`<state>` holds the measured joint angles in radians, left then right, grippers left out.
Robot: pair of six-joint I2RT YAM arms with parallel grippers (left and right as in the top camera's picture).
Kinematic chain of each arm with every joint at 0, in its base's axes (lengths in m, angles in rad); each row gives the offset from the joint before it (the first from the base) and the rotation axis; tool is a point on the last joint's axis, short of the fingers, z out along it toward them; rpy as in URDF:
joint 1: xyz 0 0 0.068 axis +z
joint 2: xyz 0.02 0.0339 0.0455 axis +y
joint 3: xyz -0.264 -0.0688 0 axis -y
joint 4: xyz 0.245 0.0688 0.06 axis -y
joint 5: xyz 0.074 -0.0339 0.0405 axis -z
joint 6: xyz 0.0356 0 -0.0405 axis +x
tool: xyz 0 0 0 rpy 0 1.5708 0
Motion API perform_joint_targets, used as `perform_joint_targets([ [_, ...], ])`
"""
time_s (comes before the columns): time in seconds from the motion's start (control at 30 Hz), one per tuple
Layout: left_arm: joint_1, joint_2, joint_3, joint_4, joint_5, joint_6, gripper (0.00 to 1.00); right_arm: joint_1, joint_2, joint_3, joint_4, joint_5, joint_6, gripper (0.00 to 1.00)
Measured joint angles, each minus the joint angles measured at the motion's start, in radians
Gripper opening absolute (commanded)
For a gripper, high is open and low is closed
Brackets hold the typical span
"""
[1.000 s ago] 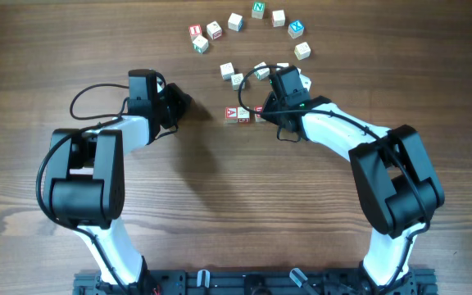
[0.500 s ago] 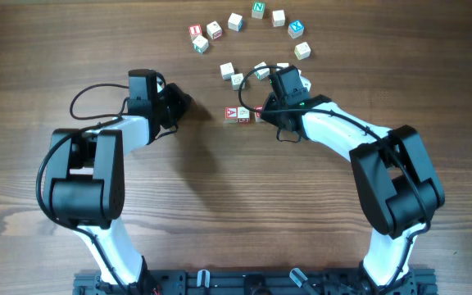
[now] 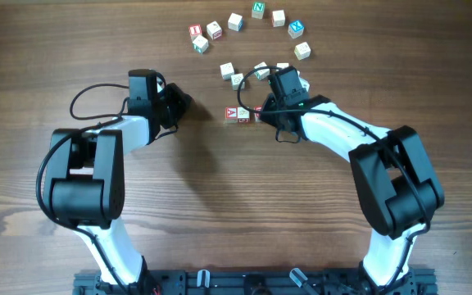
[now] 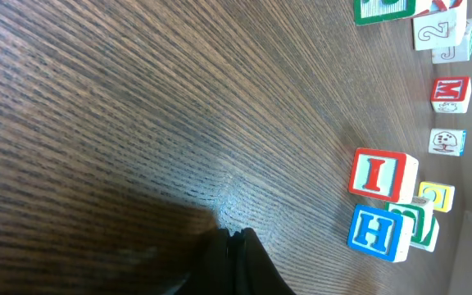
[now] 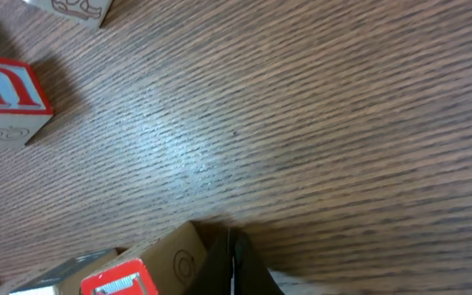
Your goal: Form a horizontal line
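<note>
— Wood all through, is it? How will that row handle?
— Light, hard and stiff, I judge, with no give and nothing to break. The painted faces look smooth, so each cube should skate on the table (image 3: 220, 197) at a slight shove.
— Start nearest. What are the pincers doing?
— The left pincer (image 4: 234, 242) sits at 9 o'clock of the row, well apart from it, fingers pressed together on nothing. The right pincer (image 5: 231, 246) has its fingers together too and grips nothing. Its tip is just beside the end cube (image 5: 177, 259) at the row's 3 o'clock end; whether it touches, I cannot tell.
— And the horizontal line (image 3: 242, 114) itself?
— Just toward 12 o'clock from the table's middle. It is two cubes edge to edge and a third a small gap away, with the red "A" cube (image 3: 231, 112) at the 9 o'clock end and the 3 o'clock end partly hidden by the right arm.
— Where would you take hold?
— Across two opposite flat sides of one cube, low down, or push square on an end face. An off-centre poke would likely skew the row.
— Beyond it?
— Only loose cubes (image 3: 235, 22), scattered toward 12 o'clock, the closest of them near the row.
</note>
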<state>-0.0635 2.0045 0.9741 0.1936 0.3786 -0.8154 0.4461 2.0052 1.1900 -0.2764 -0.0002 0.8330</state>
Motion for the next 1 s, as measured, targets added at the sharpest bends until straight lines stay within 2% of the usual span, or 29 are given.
perform_joint_targets([
  [1.0, 0.0, 0.0, 0.0, 0.0, -0.003, 0.0, 0.04, 0.013, 0.0, -0.006, 0.035, -0.013, -0.009, 0.04],
])
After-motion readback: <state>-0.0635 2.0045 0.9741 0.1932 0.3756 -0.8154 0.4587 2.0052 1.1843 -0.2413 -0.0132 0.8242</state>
